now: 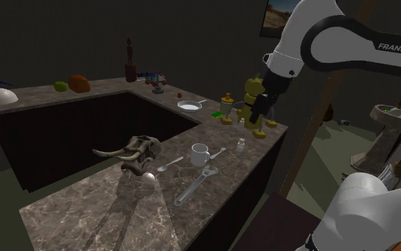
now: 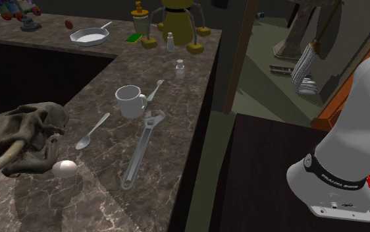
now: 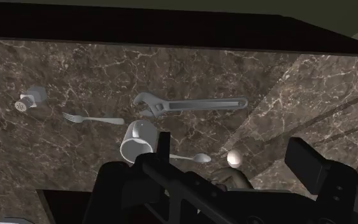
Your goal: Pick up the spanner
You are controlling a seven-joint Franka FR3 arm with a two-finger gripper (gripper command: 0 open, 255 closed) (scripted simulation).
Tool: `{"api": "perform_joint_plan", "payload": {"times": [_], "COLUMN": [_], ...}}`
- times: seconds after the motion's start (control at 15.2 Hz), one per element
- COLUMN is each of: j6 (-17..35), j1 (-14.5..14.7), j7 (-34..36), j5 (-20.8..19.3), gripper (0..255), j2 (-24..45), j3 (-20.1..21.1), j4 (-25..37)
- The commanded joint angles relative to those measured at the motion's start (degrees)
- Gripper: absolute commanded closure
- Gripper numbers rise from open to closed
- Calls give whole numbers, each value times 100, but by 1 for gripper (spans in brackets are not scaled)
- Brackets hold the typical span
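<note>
The spanner (image 1: 195,187) is a long silver adjustable wrench lying flat on the dark marble counter (image 1: 106,214), close to the counter's edge. In the second exterior view the spanner (image 2: 142,149) lies just in front of a white mug (image 2: 130,100). My black gripper (image 1: 253,120) hangs high above the stretch of counter where the spanner lies. Seen from the wrist, the spanner (image 3: 190,105) lies far below my gripper (image 3: 233,153), whose fingers stand apart with nothing between them.
Around the spanner lie a spoon (image 2: 93,131), a fork (image 2: 156,90), an egg (image 2: 64,168) and an animal skull with tusks (image 2: 26,135). A small shaker (image 2: 180,68), a white pan (image 2: 89,36) and a yellow toy figure (image 1: 252,93) stand further back.
</note>
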Motion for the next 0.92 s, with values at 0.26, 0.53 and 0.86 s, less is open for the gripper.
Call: {"api": "perform_joint_plan", "payload": {"times": [0.26,0.53,0.86], "j6": [680,1373,2236], "j1": [-232,-464,-779], "j7": [948,1897,3098], "j5": [179,328,424], "gripper": [0,0,0], "j2": [352,860,1695], "j3": [372,744,1199], "j4": [-418,-693,-842]}}
